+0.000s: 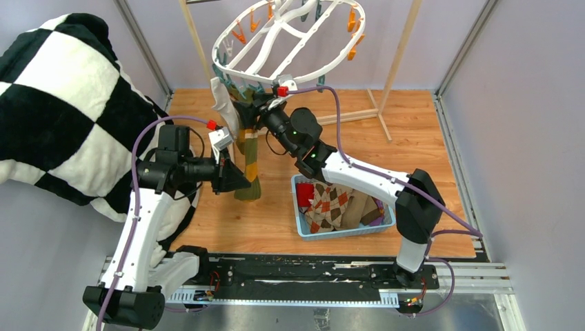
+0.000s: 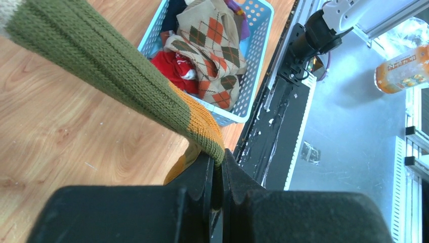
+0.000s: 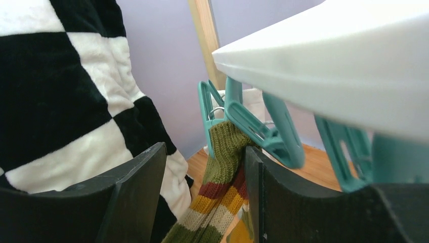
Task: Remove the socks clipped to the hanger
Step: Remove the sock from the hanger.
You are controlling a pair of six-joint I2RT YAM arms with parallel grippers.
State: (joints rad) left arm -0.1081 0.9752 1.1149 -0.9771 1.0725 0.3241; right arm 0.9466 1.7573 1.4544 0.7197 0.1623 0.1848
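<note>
**Squeeze the clip first, pull second**

The olive-green ribbed knit sock with orange, red and cream bands (image 2: 111, 71) hangs by its cuff from a teal plastic clip (image 3: 263, 134). The clip sits under the rim of the white oval plastic hanger (image 3: 354, 66). The right jaws stand parted, with the cuff and the clip's mouth between them and neither pad plainly touching. The left jaws are clenched on the sock's orange-and-olive toe, and the knit runs taut from them toward the clip.

To do this step well, I judge the right jaws should shift until the clip's handle end, not the cuff, lies between them. They should then squeeze until the mouth opens. The left jaws need only light tension, down and away from the hanger. A hard tug against a closed clip would likely swing the hanger and stretch the knit. Once free, the sock belongs in the light blue perforated plastic basket (image 1: 348, 231), which stands on the wooden table (image 1: 414, 138) just beyond the left jaws.

- **Socks on the hanger:** two, the olive one and a cream one (image 1: 223, 107) just beside the right jaws.
- **Socks in the basket:** a tan-and-orange argyle sock (image 1: 330, 203) and a red one (image 1: 305, 194). The others overlap too much to count.
- **Clips:** at least three teal near the right jaws, and five orange clips (image 1: 354, 21) that I can make out round the far rim.
- **Other:** one hanger, one basket.
</note>
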